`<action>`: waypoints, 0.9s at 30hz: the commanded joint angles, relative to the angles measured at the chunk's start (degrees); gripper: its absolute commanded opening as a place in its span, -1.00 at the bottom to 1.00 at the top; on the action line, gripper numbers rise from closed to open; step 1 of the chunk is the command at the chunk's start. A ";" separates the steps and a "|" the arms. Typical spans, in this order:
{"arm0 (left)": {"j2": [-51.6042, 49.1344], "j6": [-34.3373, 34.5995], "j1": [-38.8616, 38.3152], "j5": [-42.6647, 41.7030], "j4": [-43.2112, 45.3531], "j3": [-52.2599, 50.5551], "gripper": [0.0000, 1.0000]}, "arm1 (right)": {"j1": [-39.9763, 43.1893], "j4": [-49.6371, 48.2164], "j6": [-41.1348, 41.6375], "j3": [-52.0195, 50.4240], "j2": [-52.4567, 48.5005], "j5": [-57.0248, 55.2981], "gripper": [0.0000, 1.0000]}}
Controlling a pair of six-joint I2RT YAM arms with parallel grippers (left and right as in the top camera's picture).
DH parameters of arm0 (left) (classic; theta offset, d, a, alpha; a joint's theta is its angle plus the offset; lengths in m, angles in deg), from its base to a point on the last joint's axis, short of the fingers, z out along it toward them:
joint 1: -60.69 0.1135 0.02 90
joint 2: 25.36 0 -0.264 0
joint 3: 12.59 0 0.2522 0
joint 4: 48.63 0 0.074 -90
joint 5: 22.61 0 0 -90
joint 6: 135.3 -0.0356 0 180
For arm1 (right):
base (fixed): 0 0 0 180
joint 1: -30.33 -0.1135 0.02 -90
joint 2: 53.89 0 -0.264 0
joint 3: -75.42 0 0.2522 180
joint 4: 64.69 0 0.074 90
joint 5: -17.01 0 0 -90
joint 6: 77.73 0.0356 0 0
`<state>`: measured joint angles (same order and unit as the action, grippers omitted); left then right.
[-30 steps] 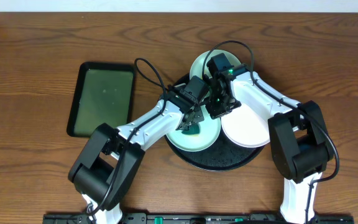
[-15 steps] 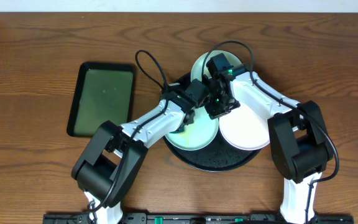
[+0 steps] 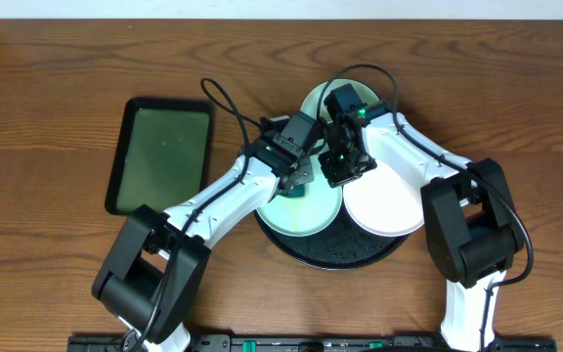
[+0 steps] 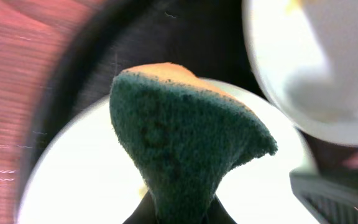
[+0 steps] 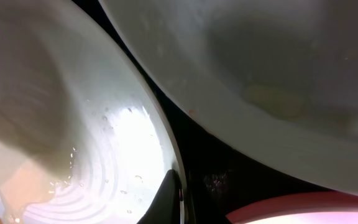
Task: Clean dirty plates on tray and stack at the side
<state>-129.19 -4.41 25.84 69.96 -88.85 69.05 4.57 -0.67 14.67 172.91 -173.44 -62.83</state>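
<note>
The black tray (image 3: 335,256) holds a pale mint plate (image 3: 316,217) at its front left, a white plate (image 3: 389,205) at the right and a second mint plate (image 3: 313,103) at the back. My left gripper (image 3: 299,181) (image 4: 179,214) is shut on a dark green sponge (image 4: 179,124) with a yellow back, held over the front mint plate (image 4: 79,180). My right gripper (image 3: 343,171) (image 5: 178,193) is shut on that plate's rim (image 5: 123,143), which looks wet. Another plate (image 5: 272,99) with a yellowish smear lies beside it.
A rectangular dark green tray (image 3: 161,152) lies on the wooden table (image 3: 66,68) to the left of the black tray. Both arms cross over the black tray's middle, close together. Cables loop above the wrists.
My left gripper has swept the sponge across the front mint plate toward the back, and its arm has swung left. The right gripper has stayed on the rim.
</note>
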 commanded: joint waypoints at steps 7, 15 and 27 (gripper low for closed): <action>-2.67 1.77 0.17 -5.07 2.14 0.70 -0.58 | -0.94 0.31 0.04 -0.87 -1.25 -0.44 -0.98; -2.93 -0.35 0.17 -1.05 1.16 0.70 -0.10 | -1.14 0.50 -0.15 -0.90 -1.25 -0.44 -0.97; 0.44 -0.35 0.17 -1.33 0.17 0.70 -0.07 | -1.33 0.68 -0.35 -0.92 -1.25 -0.44 -0.98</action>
<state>-131.40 -3.80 25.82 67.75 -88.17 69.05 4.42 -0.56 14.67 172.91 -173.44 -62.94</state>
